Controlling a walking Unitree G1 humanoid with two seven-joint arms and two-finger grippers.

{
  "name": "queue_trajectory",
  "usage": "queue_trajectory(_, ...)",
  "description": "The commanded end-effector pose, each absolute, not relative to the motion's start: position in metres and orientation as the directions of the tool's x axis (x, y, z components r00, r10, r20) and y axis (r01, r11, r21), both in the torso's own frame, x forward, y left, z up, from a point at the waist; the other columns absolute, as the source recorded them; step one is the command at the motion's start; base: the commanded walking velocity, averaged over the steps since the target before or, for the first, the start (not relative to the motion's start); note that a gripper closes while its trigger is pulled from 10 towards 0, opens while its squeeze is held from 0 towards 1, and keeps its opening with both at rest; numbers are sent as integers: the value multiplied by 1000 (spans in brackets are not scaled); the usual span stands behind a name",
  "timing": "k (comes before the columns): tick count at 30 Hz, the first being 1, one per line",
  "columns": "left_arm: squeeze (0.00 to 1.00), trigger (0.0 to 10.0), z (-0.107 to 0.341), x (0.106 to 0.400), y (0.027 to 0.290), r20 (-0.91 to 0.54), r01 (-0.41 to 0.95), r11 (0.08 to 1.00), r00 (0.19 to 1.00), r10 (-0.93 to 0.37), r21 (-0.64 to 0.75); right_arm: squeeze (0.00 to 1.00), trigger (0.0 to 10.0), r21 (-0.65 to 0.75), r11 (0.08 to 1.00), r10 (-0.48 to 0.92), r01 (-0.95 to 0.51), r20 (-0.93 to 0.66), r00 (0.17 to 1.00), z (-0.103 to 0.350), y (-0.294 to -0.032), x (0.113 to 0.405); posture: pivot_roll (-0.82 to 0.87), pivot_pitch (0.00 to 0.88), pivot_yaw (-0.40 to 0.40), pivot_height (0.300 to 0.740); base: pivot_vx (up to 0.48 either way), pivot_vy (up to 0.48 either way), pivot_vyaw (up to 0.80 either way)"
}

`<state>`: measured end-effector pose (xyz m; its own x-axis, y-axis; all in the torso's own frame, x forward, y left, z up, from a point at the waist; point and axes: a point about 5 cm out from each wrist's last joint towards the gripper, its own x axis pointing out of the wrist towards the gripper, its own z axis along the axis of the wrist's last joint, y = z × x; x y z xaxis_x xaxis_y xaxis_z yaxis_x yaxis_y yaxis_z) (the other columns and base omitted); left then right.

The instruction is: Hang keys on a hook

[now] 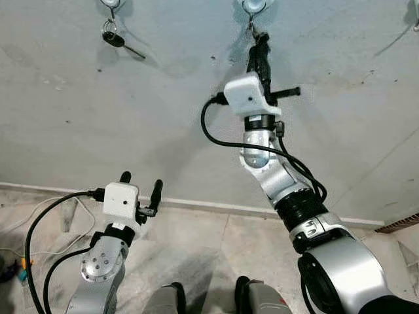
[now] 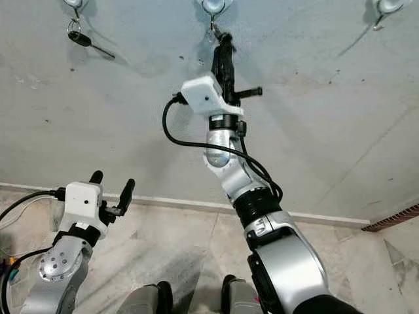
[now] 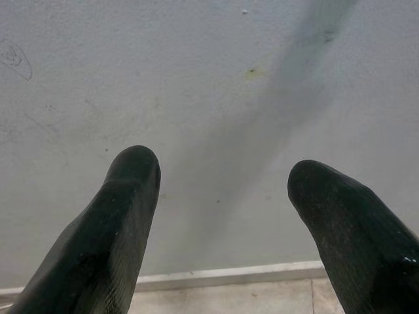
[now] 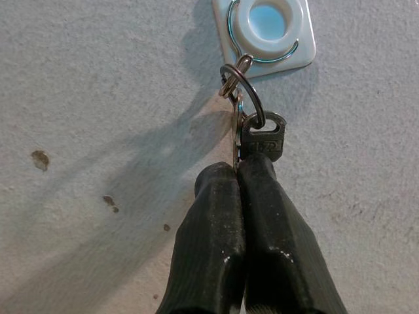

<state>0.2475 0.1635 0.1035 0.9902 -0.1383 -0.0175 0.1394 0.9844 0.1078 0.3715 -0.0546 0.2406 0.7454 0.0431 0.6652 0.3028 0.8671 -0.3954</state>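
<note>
The right gripper [image 4: 241, 171] is raised against the pale grey plaster wall [image 1: 340, 131], its two long black fingers pressed together on the dark-headed key with its silver split ring [image 4: 252, 131]. The key juts out just past the fingertips, and its ring sits at the wire loop of the white square wall hook [image 4: 265, 29] directly above the gripper; whether the ring bears on the wire cannot be told. Further left along the wall, another black key [image 1: 118, 40] hangs from a second hook [image 1: 111, 4]. The left gripper [image 1: 141, 180] is held low near the white skirting board [image 1: 216, 207], fingers spread apart with nothing between them.
</note>
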Motion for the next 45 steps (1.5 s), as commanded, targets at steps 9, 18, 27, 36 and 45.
queue_trajectory(9, 0, 10000, 102, 243, 166, -33, 128, 985, 992, -125, 114, 0, 10000, -475, 850, 95, 226, 560, 823, 212, -52, 373, 227, 265, 53, 740, 0, 0, 0)
queue_trajectory(18, 0, 10000, 102, 244, 166, -33, 130, 985, 991, -127, 113, 1000, 10000, -458, 865, 105, 204, 563, 820, 211, -54, 372, 220, 262, 53, 740, 0, 0, 0)
queue_trajectory(27, 0, 10000, 101, 245, 165, -33, 131, 985, 991, -128, 110, 1000, 10000, -452, 869, 110, 199, 570, 815, 211, -57, 372, 213, 260, 50, 740, 0, 0, 0)
queue_trajectory(36, 0, 10000, 99, 248, 162, -31, 132, 986, 991, -130, 101, 1000, 10000, -449, 872, 119, 192, 576, 809, 205, -66, 367, 191, 243, 37, 740, 0, 0, 0)
queue_trajectory(45, 0, 10000, 98, 258, 153, -15, 140, 987, 990, -139, 79, 1000, 10000, -459, 877, 136, 143, 523, 841, 183, -88, 355, 145, 210, 19, 740, 0, 0, 0)
